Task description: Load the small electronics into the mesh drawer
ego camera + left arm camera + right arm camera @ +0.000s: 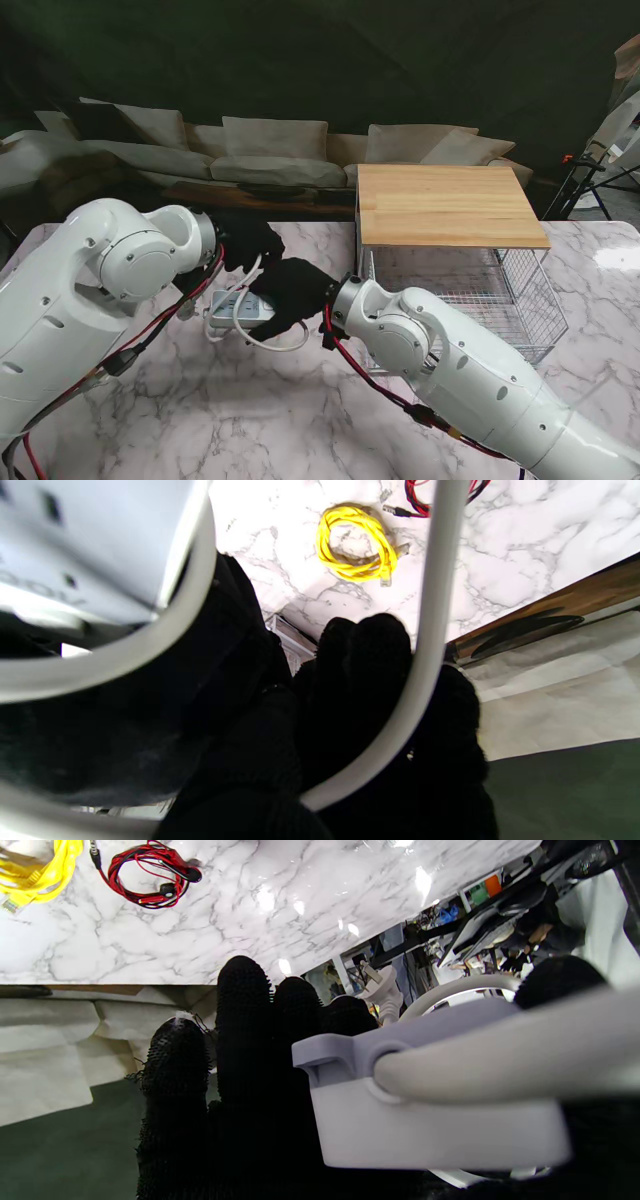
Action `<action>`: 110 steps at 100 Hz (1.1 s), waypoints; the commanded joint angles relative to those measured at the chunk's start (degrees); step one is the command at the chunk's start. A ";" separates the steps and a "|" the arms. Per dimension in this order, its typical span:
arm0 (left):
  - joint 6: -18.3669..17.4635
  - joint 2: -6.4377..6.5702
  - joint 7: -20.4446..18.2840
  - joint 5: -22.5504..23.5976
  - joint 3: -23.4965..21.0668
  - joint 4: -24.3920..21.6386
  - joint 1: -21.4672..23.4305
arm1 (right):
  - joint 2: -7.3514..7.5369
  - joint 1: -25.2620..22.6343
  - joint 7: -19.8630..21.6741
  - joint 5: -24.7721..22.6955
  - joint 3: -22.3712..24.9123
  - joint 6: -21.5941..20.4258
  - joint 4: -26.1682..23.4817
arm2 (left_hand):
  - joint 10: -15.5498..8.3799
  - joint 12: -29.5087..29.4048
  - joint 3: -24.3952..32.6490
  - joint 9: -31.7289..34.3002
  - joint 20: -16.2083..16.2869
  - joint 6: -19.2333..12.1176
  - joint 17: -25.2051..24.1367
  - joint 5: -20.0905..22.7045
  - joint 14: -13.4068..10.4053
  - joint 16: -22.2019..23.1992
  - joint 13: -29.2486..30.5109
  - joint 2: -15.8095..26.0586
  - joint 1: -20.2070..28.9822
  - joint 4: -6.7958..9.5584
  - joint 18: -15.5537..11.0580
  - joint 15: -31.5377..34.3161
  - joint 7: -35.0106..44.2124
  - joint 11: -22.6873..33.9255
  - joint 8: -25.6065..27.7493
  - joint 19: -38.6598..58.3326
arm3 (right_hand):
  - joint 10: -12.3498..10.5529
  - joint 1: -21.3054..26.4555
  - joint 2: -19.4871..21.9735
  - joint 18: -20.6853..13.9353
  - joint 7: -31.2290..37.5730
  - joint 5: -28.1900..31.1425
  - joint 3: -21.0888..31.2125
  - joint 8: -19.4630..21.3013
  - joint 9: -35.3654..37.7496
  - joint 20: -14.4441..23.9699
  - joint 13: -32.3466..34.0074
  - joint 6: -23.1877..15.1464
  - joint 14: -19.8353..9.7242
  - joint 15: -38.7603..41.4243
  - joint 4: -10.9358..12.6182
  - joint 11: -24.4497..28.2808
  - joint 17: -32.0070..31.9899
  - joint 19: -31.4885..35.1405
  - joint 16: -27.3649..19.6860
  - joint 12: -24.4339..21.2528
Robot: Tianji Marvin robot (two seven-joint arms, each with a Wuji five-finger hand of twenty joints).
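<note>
The white power strip (236,305) is held above the marble table (200,420), between the two black-gloved hands, left of the mesh drawer (500,290) that stands pulled out beneath the wooden top (445,205). The right hand (292,290) is clamped on the strip's body, thumb and fingers (240,1005) either side of the end where the cord enters. The left hand (243,243) is seen with the cord (425,630) crossing its fingers; whether it is closed on that cord cannot be told.

For a clean load, the strip is best carried right and set low into the basket, with the loose loops and the plug (382,985) gathered first, since trailing cord is likely to snag on the wire rim.

Still to be loaded, by the look of it: a yellow cable coil (356,544) and a red-and-black lead (150,872), both lying on the marble. Nothing is seen blocking the drawer mouth, though the right forearm (470,380) lies across its near corner.
</note>
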 commanded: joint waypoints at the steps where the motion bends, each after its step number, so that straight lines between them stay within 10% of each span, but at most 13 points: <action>1: 0.01 0.14 -2.20 -1.10 0.80 0.56 -0.89 | -0.44 -0.74 -0.41 -0.12 0.71 0.43 -1.29 | 0.40 1.42 -1.27 0.29 2.03 -6.34 1.60 -0.11 -0.86 1.03 2.99 3.12 4.09 -1.29 -1.02 3.55 0.72 2.38 0.93 3.74 | -7.61 7.86 9.64 -0.82 8.61 7.27 29.05 1.12 2.62 0.09 1.75 -6.86 -1.83 1.21 5.63 4.47 -1.69 0.92 0.43 0.38; 30: -1.89 1.64 -8.22 -5.28 4.72 4.38 -5.57 | -1.07 -4.64 -2.99 3.48 4.07 0.50 -4.13 | -2.48 8.43 -5.45 -1.24 2.97 -12.48 -0.90 -1.09 -2.52 3.34 0.37 4.93 4.08 -0.17 -1.13 9.07 2.45 7.84 2.11 4.64 | -7.40 8.49 10.16 -0.67 8.50 6.71 28.24 1.37 2.03 0.13 1.42 -6.42 -1.81 1.18 5.22 4.56 -1.98 0.71 0.55 0.53; 62: -1.07 1.17 -6.71 -1.87 1.74 4.47 -2.65 | -0.94 -6.14 -3.33 3.37 5.86 2.02 -5.77 | -3.07 9.75 -4.90 0.26 2.74 -9.14 0.67 -1.88 -2.49 2.54 1.58 2.18 4.09 -0.04 -1.32 9.88 1.16 8.77 -0.73 5.78 | -7.21 8.76 10.07 -0.64 8.58 6.40 28.08 1.57 1.87 0.21 1.25 -6.04 -1.64 1.25 5.11 4.76 -2.09 0.57 0.65 0.50; 110: -8.91 1.14 -5.62 5.93 -7.55 4.91 4.29 | -0.52 -4.80 -3.17 -0.82 8.55 6.12 -3.28 | -2.41 -5.80 -11.57 -9.05 0.21 -13.14 -12.99 -2.37 1.90 -3.96 -12.50 2.66 0.00 0.53 2.01 -17.70 2.67 -8.39 -0.11 -11.52 | -7.08 8.78 10.05 -0.41 8.64 6.49 28.12 1.39 1.94 0.37 1.15 -5.87 -1.53 1.32 5.21 4.85 -2.22 0.49 0.67 0.42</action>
